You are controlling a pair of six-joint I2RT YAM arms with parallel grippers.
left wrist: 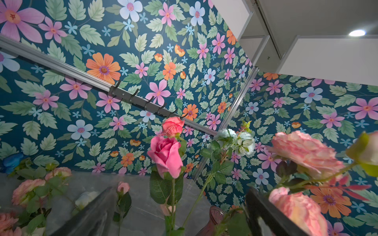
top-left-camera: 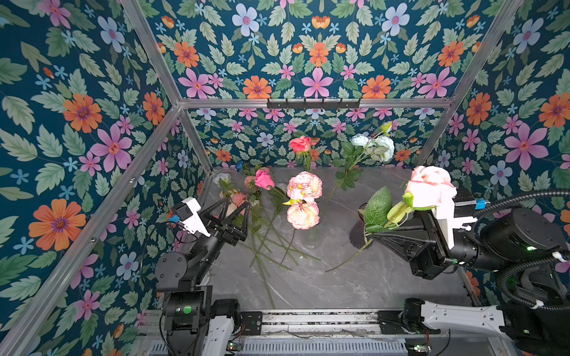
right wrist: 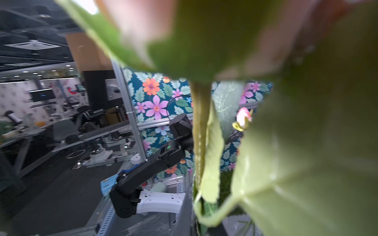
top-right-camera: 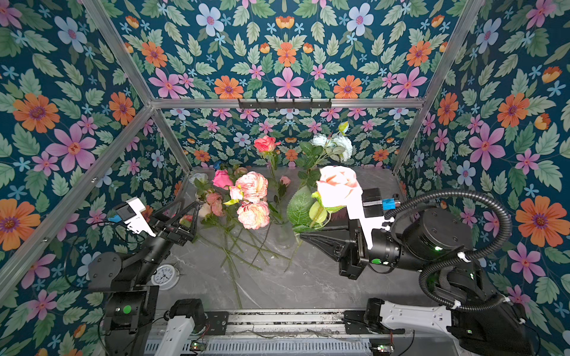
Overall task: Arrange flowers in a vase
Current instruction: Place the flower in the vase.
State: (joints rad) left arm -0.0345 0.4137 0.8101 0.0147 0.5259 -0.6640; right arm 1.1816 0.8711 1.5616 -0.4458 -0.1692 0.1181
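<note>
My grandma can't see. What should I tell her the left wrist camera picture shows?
A bright pink rose sits right in front of the camera, framed by the robot's open, empty left hand. A coral rose stands farther back, fluffy peach peonies are close by, and blue flower-printed wallpaper covers the walls behind.

The left hand [top-left-camera: 237,202] stands wide open, pointing up and away from its base. The right hand [top-left-camera: 373,236] lies about level, pointing to the robot's left, closed on the stem of a pale pink rose [top-left-camera: 430,185].
</note>
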